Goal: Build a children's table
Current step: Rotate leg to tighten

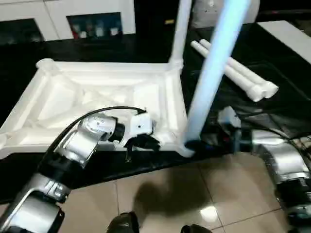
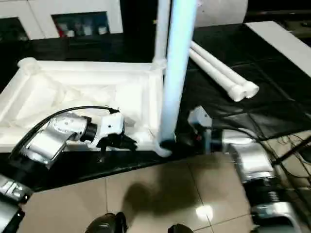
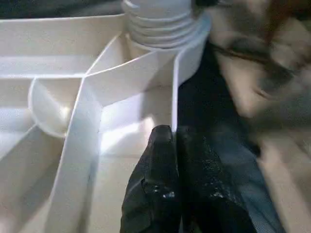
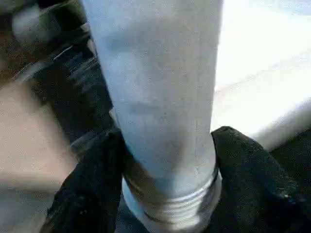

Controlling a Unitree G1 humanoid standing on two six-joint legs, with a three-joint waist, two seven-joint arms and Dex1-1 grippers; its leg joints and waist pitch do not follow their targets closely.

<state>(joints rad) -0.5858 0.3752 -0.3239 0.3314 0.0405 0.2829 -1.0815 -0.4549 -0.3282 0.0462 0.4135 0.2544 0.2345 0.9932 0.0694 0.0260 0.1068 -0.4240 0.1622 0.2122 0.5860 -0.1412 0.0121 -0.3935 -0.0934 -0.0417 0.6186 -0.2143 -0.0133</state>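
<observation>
At the near right corner of the table top (image 1: 97, 92): my right gripper (image 4: 165, 160) clasps a leg (image 1: 214, 73) just above its threaded collar (image 4: 170, 204), one black finger on each side.
Table top: upside down on the black work table (image 1: 272, 82), ribs up, stretching from 9 to 12 o'clock of that corner.
Far right corner: another leg (image 1: 181, 29) already stands upright in its socket, at 12 o'clock from the held one.
Spare legs: two (image 1: 243, 73) lie side by side on the black cover, at about 1 o'clock.
Left gripper (image 3: 172, 141): fingers closed on the thin rim wall, one on each side, tips at the top's near rim just beside the corner.
Doing it well: I judge the leg leans, so I would square it to the socket before turning, and brace the top with my left so it cannot spin.
Left wrist view adds: the collar's threads sit above the socket (image 3: 163, 29), not fully wound in.
Head view adds: the leg's tilt and the spare legs.
</observation>
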